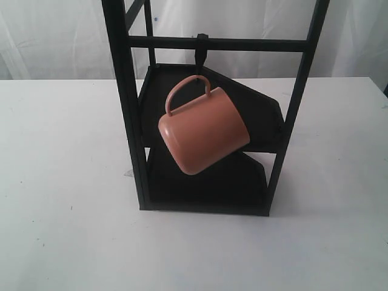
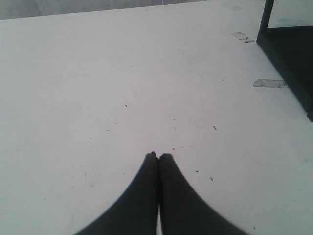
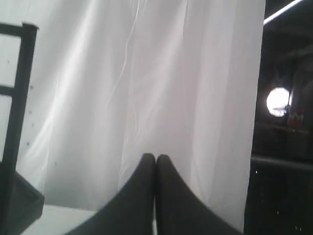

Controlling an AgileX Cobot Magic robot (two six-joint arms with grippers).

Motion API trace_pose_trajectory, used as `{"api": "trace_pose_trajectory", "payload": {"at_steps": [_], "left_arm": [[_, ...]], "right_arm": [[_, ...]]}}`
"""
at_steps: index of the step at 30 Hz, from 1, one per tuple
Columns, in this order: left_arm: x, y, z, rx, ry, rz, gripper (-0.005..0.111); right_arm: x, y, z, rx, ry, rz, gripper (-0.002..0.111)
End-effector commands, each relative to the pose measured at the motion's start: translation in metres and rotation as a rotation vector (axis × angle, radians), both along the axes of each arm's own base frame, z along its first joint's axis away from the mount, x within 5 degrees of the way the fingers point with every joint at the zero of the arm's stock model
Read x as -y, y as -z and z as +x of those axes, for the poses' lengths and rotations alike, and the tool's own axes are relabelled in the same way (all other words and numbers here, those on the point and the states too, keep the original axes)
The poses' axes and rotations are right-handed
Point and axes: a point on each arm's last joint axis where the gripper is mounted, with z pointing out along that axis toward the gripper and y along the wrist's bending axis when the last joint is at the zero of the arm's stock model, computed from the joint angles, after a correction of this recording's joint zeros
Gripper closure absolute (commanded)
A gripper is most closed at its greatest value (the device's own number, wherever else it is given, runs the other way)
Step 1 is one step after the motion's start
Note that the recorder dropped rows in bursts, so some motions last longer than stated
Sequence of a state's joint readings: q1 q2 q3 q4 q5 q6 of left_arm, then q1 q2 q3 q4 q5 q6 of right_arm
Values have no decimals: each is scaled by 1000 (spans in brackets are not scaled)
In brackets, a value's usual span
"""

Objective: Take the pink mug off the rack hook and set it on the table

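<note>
The pink mug (image 1: 203, 128) hangs tilted by its loop handle from the rack hook (image 1: 202, 50), which juts down from the crossbar of the rack (image 1: 127, 97). The rack stands on the table (image 1: 60, 182). Neither gripper shows in the exterior view. In the left wrist view my left gripper (image 2: 158, 155) is shut and empty over the bare table (image 2: 122, 73), with the rack's base (image 2: 288, 54) off to one side. In the right wrist view my right gripper (image 3: 156, 156) is shut and empty, facing the white curtain; a rack post (image 3: 17, 93) shows at the edge.
White curtain (image 1: 54, 30) hangs behind the table. Two dark angular shelves (image 1: 254, 103) sit behind and below the mug. Tape scraps (image 2: 269, 83) lie on the table near the rack's foot. A dark area with a lamp (image 3: 279, 101) lies beyond the curtain edge.
</note>
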State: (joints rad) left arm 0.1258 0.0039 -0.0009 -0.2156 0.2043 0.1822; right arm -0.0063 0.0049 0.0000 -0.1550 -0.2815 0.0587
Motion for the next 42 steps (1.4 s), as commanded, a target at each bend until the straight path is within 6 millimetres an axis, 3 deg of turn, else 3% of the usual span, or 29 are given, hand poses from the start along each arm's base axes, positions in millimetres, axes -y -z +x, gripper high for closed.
{"api": "trace_pose_trajectory", "payload": {"at_steps": [1, 5, 9, 12, 16, 20, 24, 29, 34, 39, 42], "left_arm": [[0, 0, 0, 5, 0, -5, 107], [0, 0, 0, 5, 0, -5, 107], [0, 0, 0, 5, 0, -5, 107], [0, 0, 0, 5, 0, -5, 107], [0, 0, 0, 5, 0, -5, 107], [0, 0, 0, 5, 0, -5, 107], [0, 0, 0, 5, 2, -5, 107], [1, 0, 0, 5, 17, -5, 107], [1, 0, 0, 5, 21, -5, 107], [1, 0, 0, 5, 21, -5, 107], [1, 0, 0, 5, 21, -5, 107]], "right_arm": [[-1, -10, -5, 123, -14, 5, 108], [-1, -11, -5, 126, -48, 77, 108], [0, -6, -3, 53, -173, 404, 108], [2, 8, 2, -108, -177, 606, 108], [3, 18, 4, -210, -161, 746, 108], [2, 10, 3, -126, -198, 714, 108], [-1, -13, -6, 119, -326, 680, 108], [0, -61, -21, 197, -296, 575, 108], [5, -81, -19, -55, -15, 229, 108], [11, -65, 10, -466, 126, 5, 108], [11, -59, 29, -564, 115, 15, 108]]}}
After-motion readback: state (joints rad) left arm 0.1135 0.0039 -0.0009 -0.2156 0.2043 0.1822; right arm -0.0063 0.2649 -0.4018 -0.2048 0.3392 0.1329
